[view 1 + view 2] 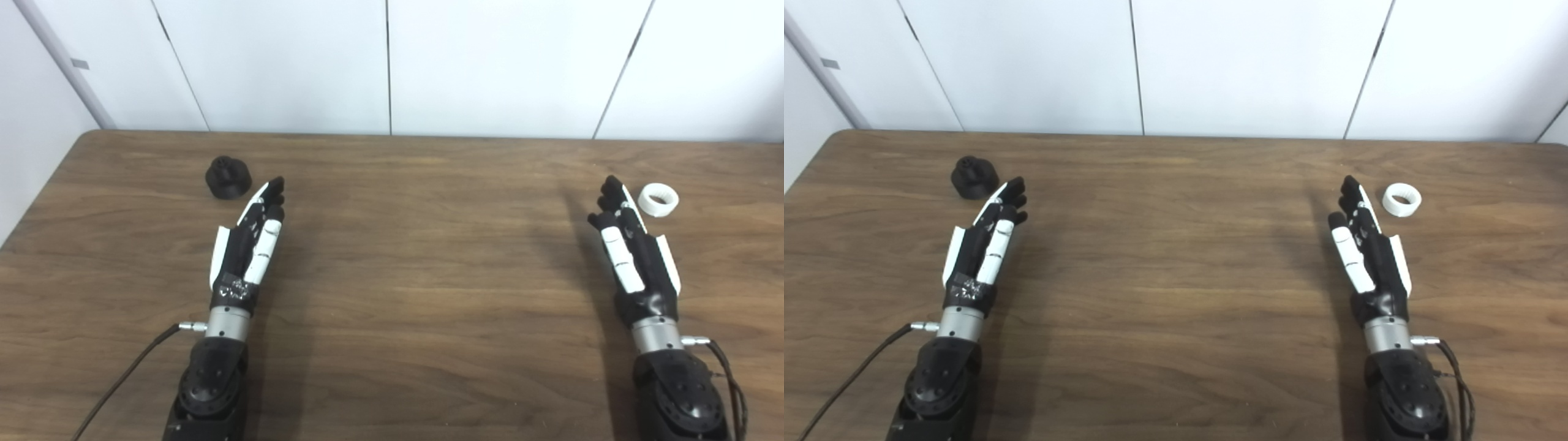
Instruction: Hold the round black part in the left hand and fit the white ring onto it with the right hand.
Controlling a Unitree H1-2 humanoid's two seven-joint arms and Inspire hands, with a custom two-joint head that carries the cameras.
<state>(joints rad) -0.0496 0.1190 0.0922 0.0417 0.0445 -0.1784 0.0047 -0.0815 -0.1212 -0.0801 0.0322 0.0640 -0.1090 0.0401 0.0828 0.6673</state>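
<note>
Both robot hands of mine lie stretched out above the brown wooden tabletop (416,245), fingers extended and holding nothing. My left robot hand (248,245) points up and a little to the right, its fingertips close to the round black part (228,177) but not touching it. That part stands upright near the far left of the tabletop, just beyond and to the left of my fingertips (a narrower knob rises from its wider base). My right robot hand (634,248) reaches forward on the opposite side, also slack and bare, with its fingertips just beside the white ring (658,199). The ring lies slightly tilted, its opening turned partly toward me, just to the right of those fingertips and apart from them. Black part and ring sit well apart, with the broad middle of the tabletop between them. Nothing lies between either robot hand and its nearby piece. A dark cable (125,376) runs from my left wrist toward the bottom left edge, and another loops from my right wrist (729,380). White wall panels (392,61) stand behind the far edge.
</note>
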